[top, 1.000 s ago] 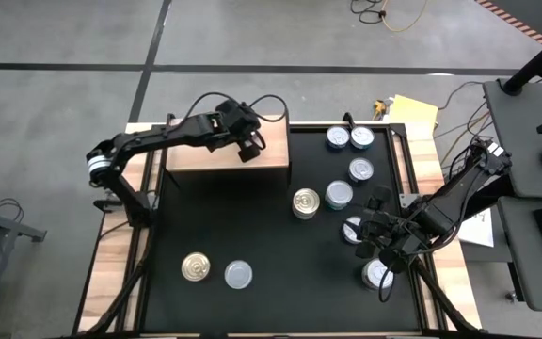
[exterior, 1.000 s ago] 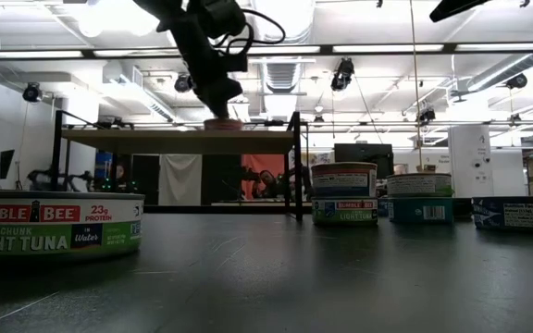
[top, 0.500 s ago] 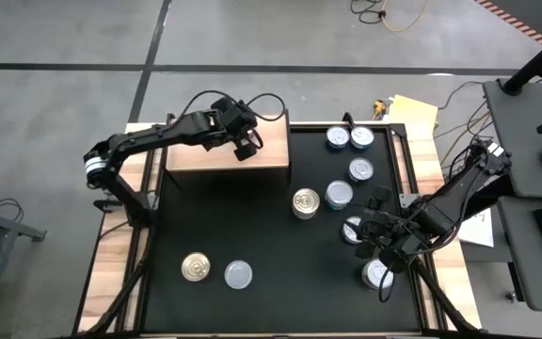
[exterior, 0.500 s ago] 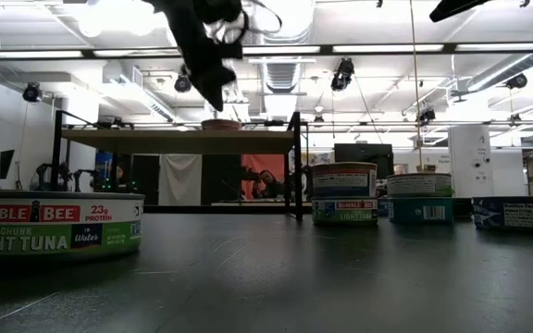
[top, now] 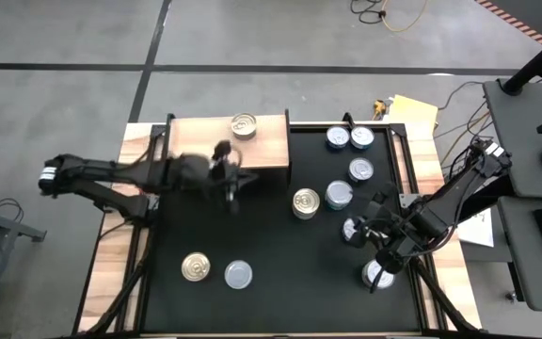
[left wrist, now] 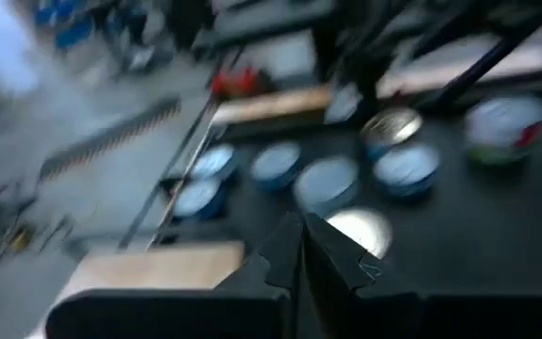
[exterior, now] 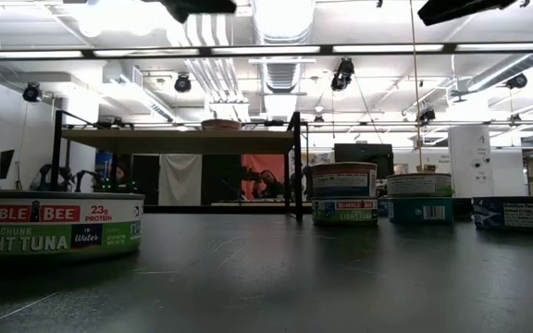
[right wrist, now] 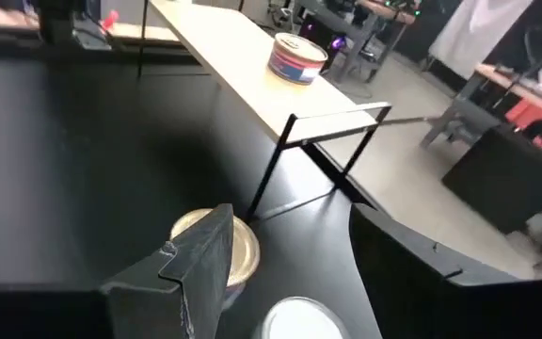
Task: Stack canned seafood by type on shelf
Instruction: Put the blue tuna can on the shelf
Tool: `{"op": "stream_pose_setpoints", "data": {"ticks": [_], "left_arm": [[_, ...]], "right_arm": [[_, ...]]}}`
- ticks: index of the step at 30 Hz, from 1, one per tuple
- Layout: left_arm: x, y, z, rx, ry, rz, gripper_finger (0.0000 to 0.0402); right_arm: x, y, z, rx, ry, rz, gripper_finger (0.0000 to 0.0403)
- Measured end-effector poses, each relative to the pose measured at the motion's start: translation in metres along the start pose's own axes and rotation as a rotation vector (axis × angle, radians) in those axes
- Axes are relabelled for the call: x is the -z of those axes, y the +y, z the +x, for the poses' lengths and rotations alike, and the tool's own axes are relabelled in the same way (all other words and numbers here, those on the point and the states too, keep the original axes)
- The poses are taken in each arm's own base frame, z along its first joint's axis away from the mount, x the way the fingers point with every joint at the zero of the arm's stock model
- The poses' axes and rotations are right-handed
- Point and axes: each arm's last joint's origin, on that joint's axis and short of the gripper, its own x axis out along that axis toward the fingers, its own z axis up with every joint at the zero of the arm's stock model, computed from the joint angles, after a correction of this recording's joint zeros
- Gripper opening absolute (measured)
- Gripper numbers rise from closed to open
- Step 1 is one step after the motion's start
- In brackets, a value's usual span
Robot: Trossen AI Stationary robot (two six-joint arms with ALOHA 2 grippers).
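- Left pincer [top: 226,181]: fingers together, holding nothing, high over the table [top: 271,245] just off the shelf's front edge.
- Right pincer [top: 376,250]: fingers apart, nothing between them.
- Shelf [top: 196,141]: one, wooden, just behind the left pincer.
- Gold-top tins: four. One is on the shelf [top: 244,124] beyond the left pincer, one is mid-table [top: 306,202] between the two pincers, one is by the right pincer, and one is at the table's near side [top: 195,266].
- Silver-top tins: seven. Two [top: 351,231] [top: 376,275] flank the right pincer closely, four are clustered beyond it, and one [top: 238,274] sits beside the near gold tin.
- Risk: if the right pincer closes off-centre, it may shove the neighbouring tin, given the tight flanking.
- Risk: a tin set askew on the shelved gold one could slide off the nearby edge.
- Risk: silver placed on gold would mix the types.
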Motion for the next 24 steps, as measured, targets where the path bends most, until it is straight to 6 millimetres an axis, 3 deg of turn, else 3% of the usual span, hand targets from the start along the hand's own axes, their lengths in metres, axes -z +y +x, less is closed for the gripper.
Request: {"op": "stream_pose_setpoints", "data": {"ticks": [5,10,17,24], "left_arm": [[0.018,-0.038,-0.009,0.01,-0.051,-0.068,0.0],[0.04,-0.06,-0.013,-0.06,0.001,-0.047,0.0],[0.055,-0.07,-0.016,-0.039,0.034,-0.018,0.0],[0.072,-0.073,-0.015,-0.034,0.075,-0.016,0.0]], "right_arm": [[0.003,0.01,0.003,-0.051,-0.008,0.1,0.0203],[0.017,0.029,0.014,-0.074,-0.03,0.172,0.0203],[0.023,0.051,0.039,-0.045,-0.038,0.262,0.0203],[0.011,0.058,0.053,-0.081,0.028,0.293,0.0203]]}}
